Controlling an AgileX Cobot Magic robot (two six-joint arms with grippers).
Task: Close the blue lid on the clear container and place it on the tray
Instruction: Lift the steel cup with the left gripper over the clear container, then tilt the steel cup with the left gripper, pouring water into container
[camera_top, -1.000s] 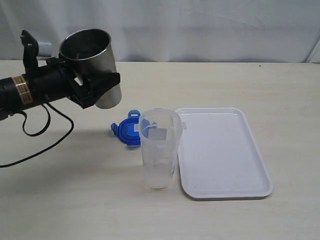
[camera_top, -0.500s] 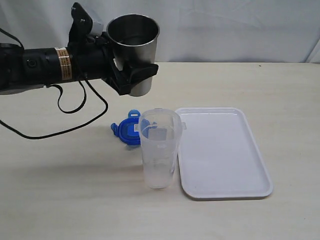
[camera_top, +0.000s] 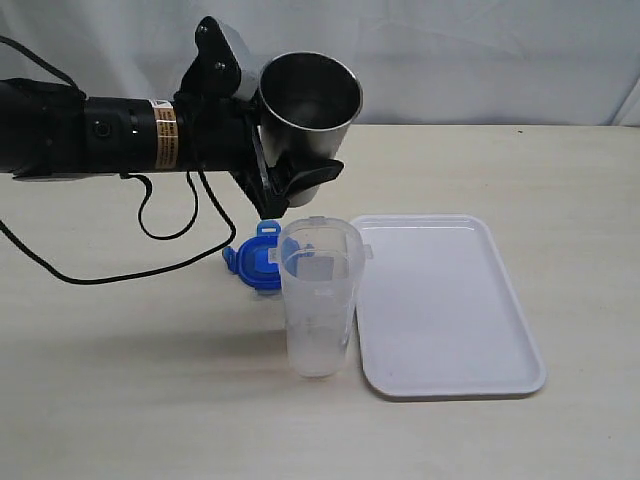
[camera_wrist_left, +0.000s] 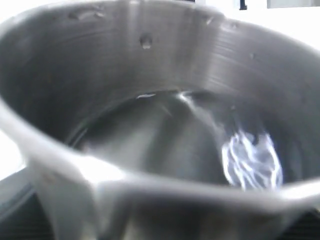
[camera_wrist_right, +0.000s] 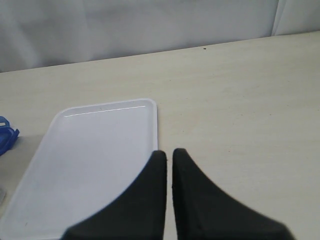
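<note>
Exterior view: the left gripper (camera_top: 288, 188) has its black fingers clamped on the steel tumbler (camera_top: 310, 105), which hangs tilted in the air above and behind the clear container (camera_top: 318, 300). The container stands upright and uncapped on the table (camera_top: 120, 400), just beside the tray (camera_top: 450, 300). The blue lid (camera_top: 255, 262) lies flat at its far left side. In the right wrist view, the right gripper (camera_wrist_right: 169, 165) has its fingers nearly together, holding nothing, near the tray.
</note>
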